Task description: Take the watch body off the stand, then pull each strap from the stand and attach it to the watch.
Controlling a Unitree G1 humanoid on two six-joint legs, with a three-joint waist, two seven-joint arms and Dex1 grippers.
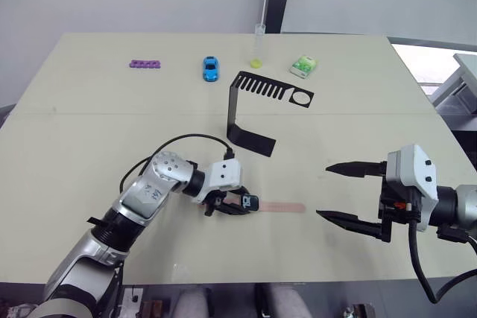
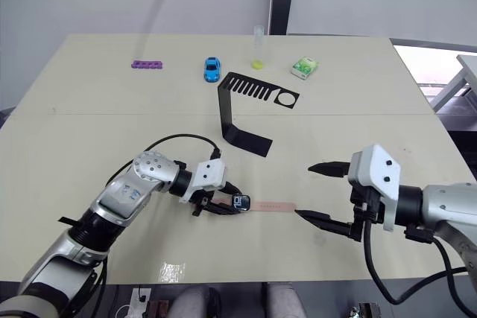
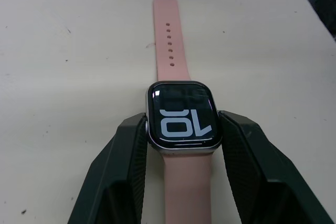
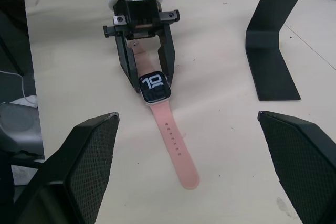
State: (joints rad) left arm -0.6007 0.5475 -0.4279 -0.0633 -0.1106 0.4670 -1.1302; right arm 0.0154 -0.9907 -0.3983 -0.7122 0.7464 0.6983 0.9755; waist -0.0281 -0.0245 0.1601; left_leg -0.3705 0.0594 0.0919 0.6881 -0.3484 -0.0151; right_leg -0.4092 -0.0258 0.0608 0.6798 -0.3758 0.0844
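The wide pale beige desk (image 1: 89,132) carries everything. Towards its far middle stands the thin black sheet-metal stand (image 1: 237,113), flat base down, its comb-slotted top arm ending in a round ring, with nothing hanging on it. Beyond it lie a purple strip of linked rings (image 1: 145,64), a small blue toy car (image 1: 211,68), a clear tube with a yellow-green cap (image 1: 258,44) and a green-and-white small box (image 1: 304,67). The right gripper (image 1: 341,193) hovers over the near right part of the desk, its two black fingers spread wide apart and holding nothing. The left gripper (image 3: 181,129) rests low at the near middle, its fingers closed against both sides of the small rounded-square watch body (image 3: 182,116), whose dark screen shows white digits. Pale pink straps (image 3: 170,40) run out of the case both ways, one stretching flat across the desk towards the right gripper, the other lying between the left fingers
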